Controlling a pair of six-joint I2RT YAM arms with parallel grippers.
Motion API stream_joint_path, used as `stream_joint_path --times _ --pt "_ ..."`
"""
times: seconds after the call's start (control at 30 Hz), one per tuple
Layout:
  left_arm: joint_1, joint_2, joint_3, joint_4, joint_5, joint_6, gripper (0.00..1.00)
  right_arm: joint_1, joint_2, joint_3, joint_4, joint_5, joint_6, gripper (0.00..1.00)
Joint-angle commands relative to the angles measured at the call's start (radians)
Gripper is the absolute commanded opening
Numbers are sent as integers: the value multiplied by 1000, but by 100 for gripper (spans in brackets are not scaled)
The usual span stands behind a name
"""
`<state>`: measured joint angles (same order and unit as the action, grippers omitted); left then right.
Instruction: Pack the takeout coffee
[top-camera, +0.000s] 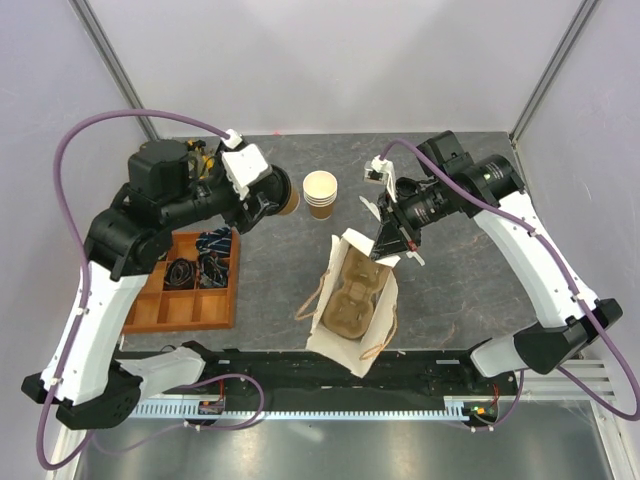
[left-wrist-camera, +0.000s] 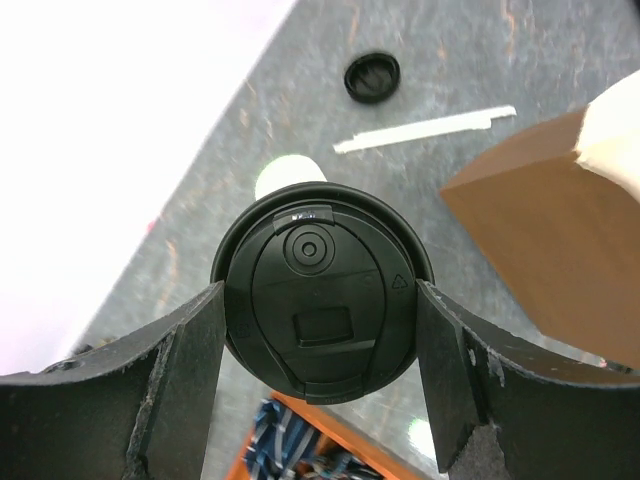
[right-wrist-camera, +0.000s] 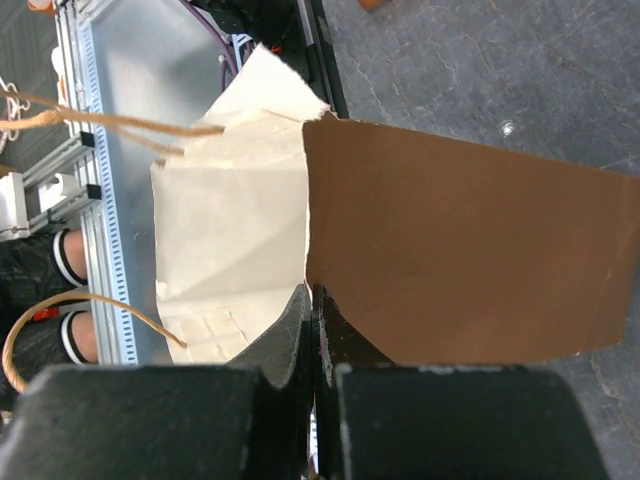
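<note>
Left hand (left-wrist-camera: 320, 300): fingers (left-wrist-camera: 185, 375) sit on either side of the black lid (left-wrist-camera: 318, 250) and touch it on both sides, so it is clamped on the takeout coffee (top-camera: 290, 202) at lid height. The cup is lifted well off the worktop (top-camera: 450, 300); the hand hides most of it from above. The coffee is at the far left-centre, just beside the stack of cups (top-camera: 320, 192) and well apart from the bag.

Right hand (right-wrist-camera: 313, 320): fingers pressed together, pinching the far rim of the paper bag (right-wrist-camera: 450, 250) and holding its mouth open. The bag stands near centre with a pulp cup carrier (top-camera: 350, 300) inside, wells showing. Wooden tray (top-camera: 160, 308) sits left, under the left arm; not involved.

Step, as judged: the grasp looks made, the carry to the bag is not yet done, and the coffee is not packed.

Next move needs:
- keep the cup upright so it doesn't spill
- pass around or over the cup stack without knocking it
- come down through the bag mouth, clear of the rim and handles
- seat the cup in a carrier well before letting go

The right hand should hold the rim meanwhile.
</note>
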<state>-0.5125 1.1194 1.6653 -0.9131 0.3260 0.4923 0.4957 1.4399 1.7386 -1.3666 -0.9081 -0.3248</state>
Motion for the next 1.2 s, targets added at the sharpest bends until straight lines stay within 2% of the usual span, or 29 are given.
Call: stream_joint_path --times 0.0,0.1,0.33,0.6,0.7,0.9,1.17 --pt "-9 20 146 -36 76 75 53 14 7 53 -92 12 -49 0" --pt "-37 26 188 -59 128 124 52 32 11 41 -91 40 -80 0" --pt "-155 13 205 -70 128 210 53 35 40 61 -91 71 -92 0" --pt "-402 -16 186 -73 79 268 52 61 74 133 -92 81 -88 0" --pt "-483 -29 139 -81 39 308 52 78 83 144 -92 84 -86 0" --pt "-684 -26 67 -92 -154 396 52 95 85 139 -85 127 -69 0" --pt "-833 42 34 -90 -306 325 50 99 70 145 -66 140 -40 0"
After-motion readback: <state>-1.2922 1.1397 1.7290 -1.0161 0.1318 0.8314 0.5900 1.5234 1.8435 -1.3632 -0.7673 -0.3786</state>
